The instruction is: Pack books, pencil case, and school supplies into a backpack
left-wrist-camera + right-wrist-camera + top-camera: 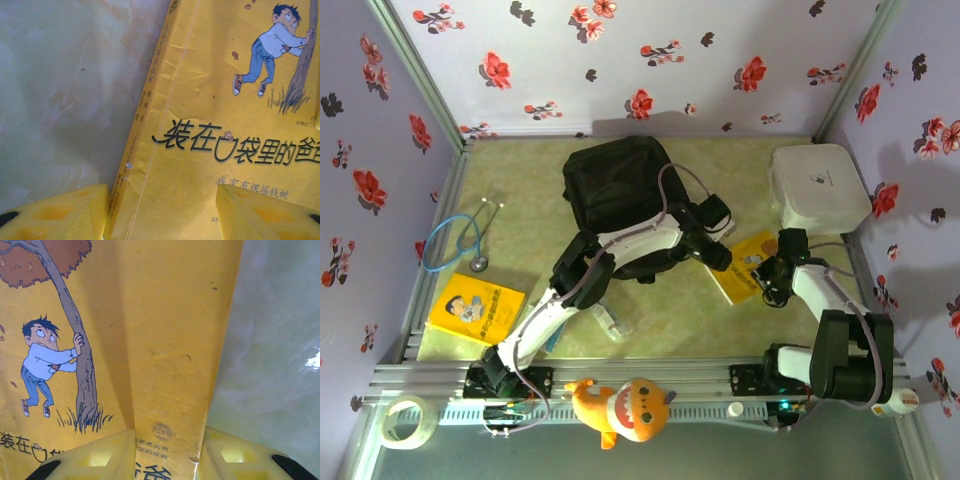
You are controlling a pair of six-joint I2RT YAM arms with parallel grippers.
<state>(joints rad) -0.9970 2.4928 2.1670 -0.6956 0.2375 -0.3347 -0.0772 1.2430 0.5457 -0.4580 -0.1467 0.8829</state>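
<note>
Pale green-yellow marbled counter (710, 335) carries everything, and the large black soft fabric backpack (618, 188) with a rounded top lies flat near its far middle, the left arm reaching across its near edge. To the right of the backpack, well apart from it, sits a white rounded-square plastic box (818, 186). At the backpack's near-right corner, between it and the box, lies a thin yellow book with a cartoon boy hugging a tree (750, 258), flat and face up. Both arms meet over it. The left claw (160, 205) is spread astride the book's spine edge, one yellow finger (60, 212) on the bare counter and the other over the cover. The right claw (167, 452) is likewise parted over the opposite edge, one finger above the cover and one at the rim beside the counter. No clamp on the book shows in either wrist view. Far to the near-left of the backpack lies a second thin yellow book with a cartoon figure (477, 308). Left of the backpack rests a blue-tubed stethoscope (458, 240). Nearer than the backpack, on the metal rail, lies an orange and yellow plush fish (620, 405). Just on the near side of the backpack, beside the left arm, is the small clear plastic oblong pencil case (610, 322). At the near-left corner lies a roll of clear tape (403, 418).
</note>
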